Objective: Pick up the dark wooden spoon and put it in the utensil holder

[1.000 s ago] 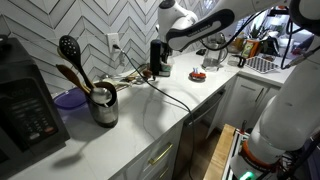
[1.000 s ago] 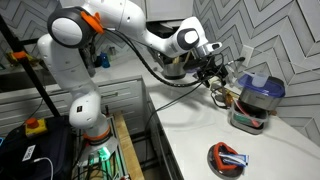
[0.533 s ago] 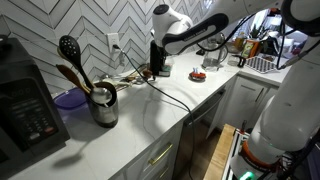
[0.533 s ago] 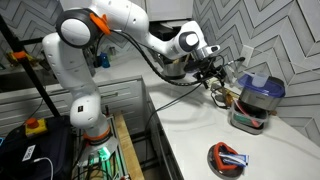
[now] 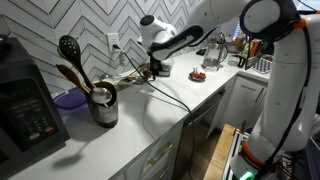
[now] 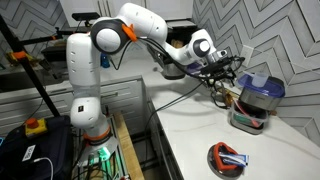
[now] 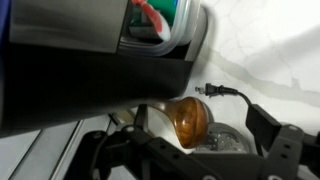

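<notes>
The dark wooden spoon's reddish-brown oval bowl (image 7: 187, 118) lies on the white counter in the wrist view, with its handle hidden. My gripper (image 7: 203, 122) is open, its fingers either side of the bowl and a gap at the right finger. In both exterior views the gripper (image 5: 150, 69) (image 6: 222, 84) is low over the counter near the tiled wall. The steel utensil holder (image 5: 104, 105) stands well away beside the microwave. It holds a black slotted spoon (image 5: 69, 47) and a wooden utensil (image 5: 70, 74).
A black microwave (image 5: 25, 105) and a purple bowl (image 5: 68, 98) stand by the holder. A dark appliance with a clear top (image 6: 256, 98) (image 7: 100, 50) is close beside my gripper. A black plug and cord (image 7: 208, 91) lie on the counter. A dish with red items (image 6: 228, 158) sits nearer the counter edge.
The arm has swung further toward the wall and the dark appliance, and the gripper has come down closer to the counter. The holder and its utensils have not moved.
</notes>
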